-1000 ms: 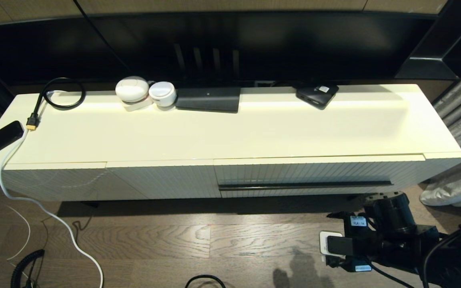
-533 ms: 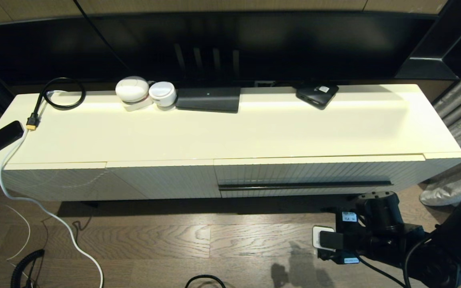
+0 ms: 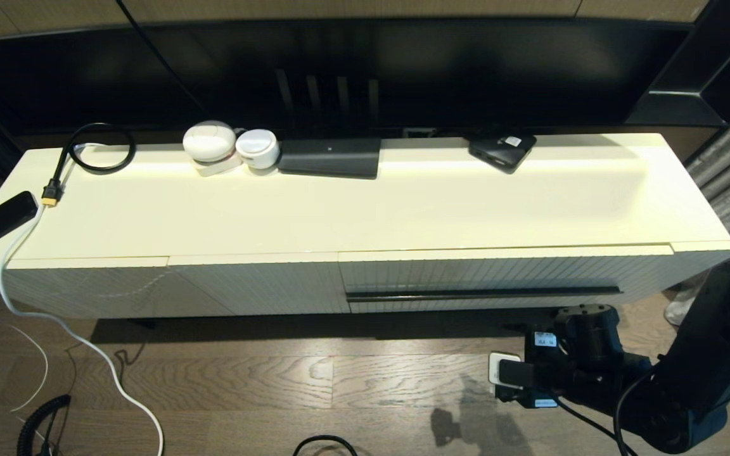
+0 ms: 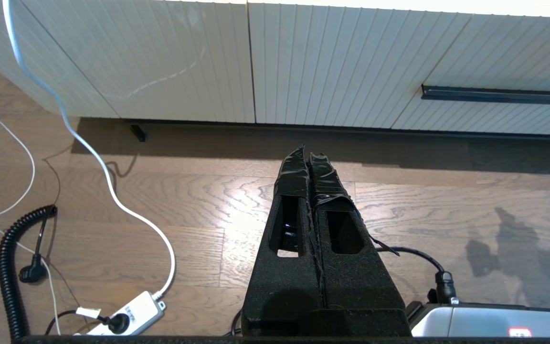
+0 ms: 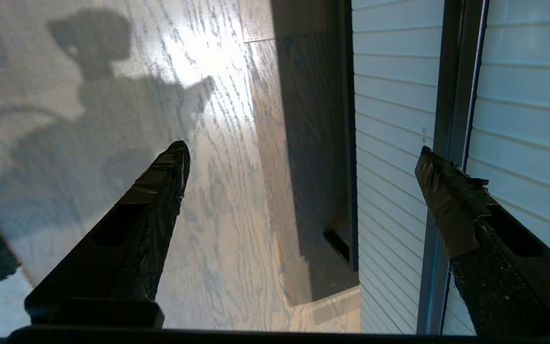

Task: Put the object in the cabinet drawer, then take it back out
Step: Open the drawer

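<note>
Hovering low above wood-grain floor [image 3: 339, 380], right gripper [image 5: 303, 157], black fingers spread, empty, near closed ribbed cream cabinet drawer [image 3: 466, 275]; left gripper [image 4: 309, 157] fingers pressed together.

The cabinet drawer [image 3: 504, 278] sits shut in the cabinet's right half, handle strip [image 3: 483, 293] across its front, with the right gripper [image 5: 303, 157] low before it above the floor [image 3: 339, 380].

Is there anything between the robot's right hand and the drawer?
No. In the right wrist view, only bare wooden floor lies between the open right hand and the drawer.
</note>
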